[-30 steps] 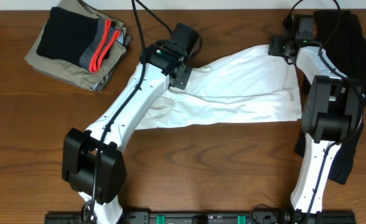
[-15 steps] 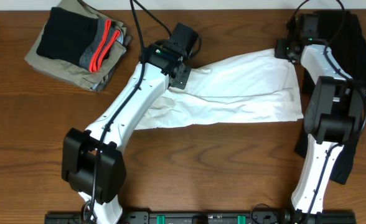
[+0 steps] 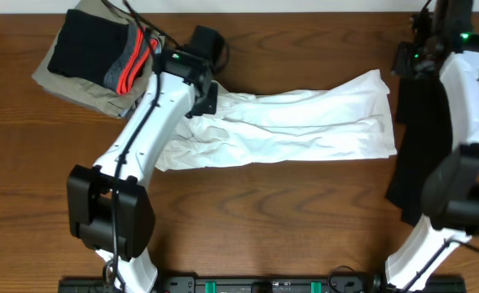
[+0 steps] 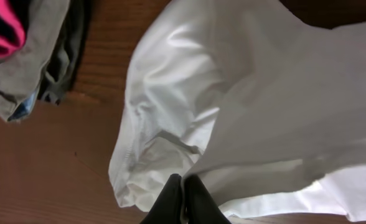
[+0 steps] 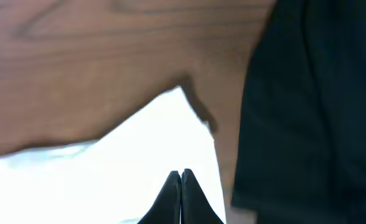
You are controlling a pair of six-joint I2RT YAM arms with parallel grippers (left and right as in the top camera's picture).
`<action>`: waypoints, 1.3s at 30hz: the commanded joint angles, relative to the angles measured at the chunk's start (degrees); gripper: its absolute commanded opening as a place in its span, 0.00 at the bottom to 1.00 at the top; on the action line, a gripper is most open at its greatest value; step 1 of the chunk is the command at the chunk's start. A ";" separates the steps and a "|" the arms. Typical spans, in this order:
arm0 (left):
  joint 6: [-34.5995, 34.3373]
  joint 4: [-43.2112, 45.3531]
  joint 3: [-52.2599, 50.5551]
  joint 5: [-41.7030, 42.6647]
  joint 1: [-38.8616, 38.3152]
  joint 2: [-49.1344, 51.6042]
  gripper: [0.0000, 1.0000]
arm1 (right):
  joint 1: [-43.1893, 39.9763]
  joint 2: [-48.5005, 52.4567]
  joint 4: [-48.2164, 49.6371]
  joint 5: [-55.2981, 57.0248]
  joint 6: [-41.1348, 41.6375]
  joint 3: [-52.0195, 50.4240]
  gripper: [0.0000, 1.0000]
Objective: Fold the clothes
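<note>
The white T-shirt (image 3: 305,122) lies stretched in a long, bunched band across the table. My left gripper (image 3: 200,102) is at its far left end, shut on a fold of the white cloth (image 4: 189,124), with the fingertips (image 4: 182,180) pinching fabric. My right gripper (image 3: 404,63) hovers just right of the shirt's far right corner (image 3: 378,77), above the edge of a black garment. Its jaws (image 5: 182,173) are shut with nothing between them. That white corner (image 5: 183,93) lies flat on the wood.
A black garment (image 3: 419,122) (image 5: 314,93) lies along the right edge under the right arm. A stack of folded clothes, khaki with a black, grey and red piece on top (image 3: 101,57) (image 4: 21,56), sits at the far left. Bare wood (image 3: 264,220) runs in front of the shirt.
My left gripper has pulled the shirt's end to the left, toward the folded stack. My right gripper has moved right, off the shirt's corner, and shut.
</note>
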 commanded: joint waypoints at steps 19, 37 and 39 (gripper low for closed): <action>-1.57 -0.61 -0.22 1.38 0.81 0.13 0.06 | 2.03 11.02 10.05 -2.80 -0.50 -1.81 0.51; -1.57 -0.61 -0.22 1.38 0.81 0.15 0.06 | 3.85 20.98 22.49 -1.99 0.20 -1.81 0.30; -1.57 -0.61 -0.22 1.38 0.81 0.15 0.06 | 3.82 21.05 22.47 -1.36 0.20 -1.81 0.30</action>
